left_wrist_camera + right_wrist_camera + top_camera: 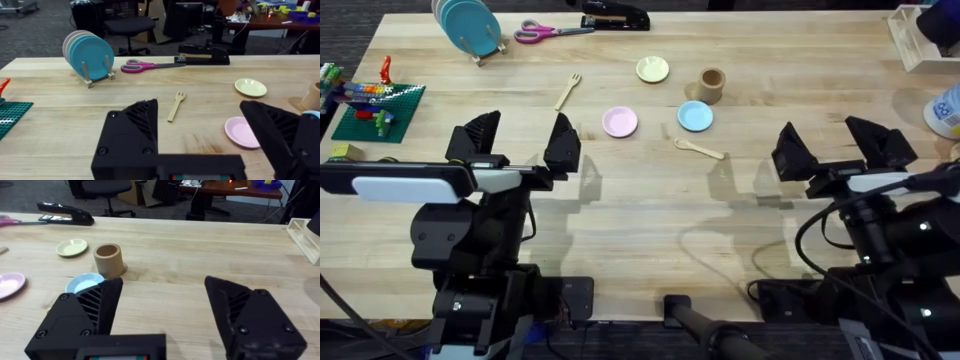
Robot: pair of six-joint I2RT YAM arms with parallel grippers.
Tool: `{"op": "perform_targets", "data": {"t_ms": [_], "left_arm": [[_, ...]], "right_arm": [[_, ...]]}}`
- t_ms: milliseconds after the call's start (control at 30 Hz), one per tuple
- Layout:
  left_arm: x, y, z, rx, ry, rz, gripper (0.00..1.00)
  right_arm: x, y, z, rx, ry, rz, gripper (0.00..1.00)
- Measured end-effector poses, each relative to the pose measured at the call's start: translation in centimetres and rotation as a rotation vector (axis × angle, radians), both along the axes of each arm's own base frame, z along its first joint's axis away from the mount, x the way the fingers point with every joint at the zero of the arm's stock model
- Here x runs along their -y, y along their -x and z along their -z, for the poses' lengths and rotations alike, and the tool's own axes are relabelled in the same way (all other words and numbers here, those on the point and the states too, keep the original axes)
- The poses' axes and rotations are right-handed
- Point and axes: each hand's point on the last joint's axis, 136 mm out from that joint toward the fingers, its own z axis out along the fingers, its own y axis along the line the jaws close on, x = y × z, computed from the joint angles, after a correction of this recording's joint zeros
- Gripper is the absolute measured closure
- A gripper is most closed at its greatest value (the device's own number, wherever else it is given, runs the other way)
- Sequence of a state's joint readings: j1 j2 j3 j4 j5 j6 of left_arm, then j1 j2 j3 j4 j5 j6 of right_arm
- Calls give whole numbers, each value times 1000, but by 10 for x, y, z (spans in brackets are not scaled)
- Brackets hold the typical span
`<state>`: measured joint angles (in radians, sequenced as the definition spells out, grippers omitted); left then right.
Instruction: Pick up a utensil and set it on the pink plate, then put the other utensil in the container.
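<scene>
Overhead, both arms sit low in the frame with their claws spread wide and holding nothing: the left gripper point(520, 140) at center left, the right gripper point(840, 143) at center right. Between and beyond them, in the upper middle of the wooden table point(650, 230), lie the task's pieces. The fork point(567, 91) rests flat at a slant, tines toward the top of the frame, up and to the left of the pink plate point(620, 122). The blue plate point(695, 116) sits right of the pink one, with the spoon point(699, 149) lying just below it, bowl to the left. The cup point(712, 85) stands upright above the blue plate, and the yellow plate point(653, 69) lies to the cup's left. Along the top edge are a rack of plates point(470, 28), pink-handled scissors point(550, 32) and a black stapler point(615, 17); a green brick board point(380, 108) lies at far left. From the left wrist, the fork point(176, 106) shows at center between the spread black fingers point(132, 132), with the pink plate point(241, 132) at lower right and the yellow plate point(250, 87) beyond it. From the right wrist, the cup point(108, 260) stands at center left, the blue plate point(84, 284) just below it, touching neither finger.
</scene>
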<state>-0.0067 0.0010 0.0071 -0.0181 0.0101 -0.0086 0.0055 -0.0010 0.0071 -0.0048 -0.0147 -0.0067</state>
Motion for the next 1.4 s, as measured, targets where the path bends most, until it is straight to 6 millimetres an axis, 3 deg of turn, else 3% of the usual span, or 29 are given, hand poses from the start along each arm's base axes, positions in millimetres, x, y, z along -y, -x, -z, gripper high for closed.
{"op": "perform_targets", "data": {"t_ms": [1000, 1100, 1300, 1400], "left_arm": [[0, 2, -2, -24, 4, 0, 8], [0, 7, -23, -4, 7, 0, 7], [0, 19, -78, 46, 8, 0, 7], [0, 20, -91, 14, 8, 0, 7]], "right_arm": [[-4, 1, -6, 2, -32, -18, 3], [-4, 5, -25, 21, -40, -23, 3], [-5, 11, -85, 101, -46, -29, 3], [-5, 10, -96, 61, -47, -29, 3]]}}
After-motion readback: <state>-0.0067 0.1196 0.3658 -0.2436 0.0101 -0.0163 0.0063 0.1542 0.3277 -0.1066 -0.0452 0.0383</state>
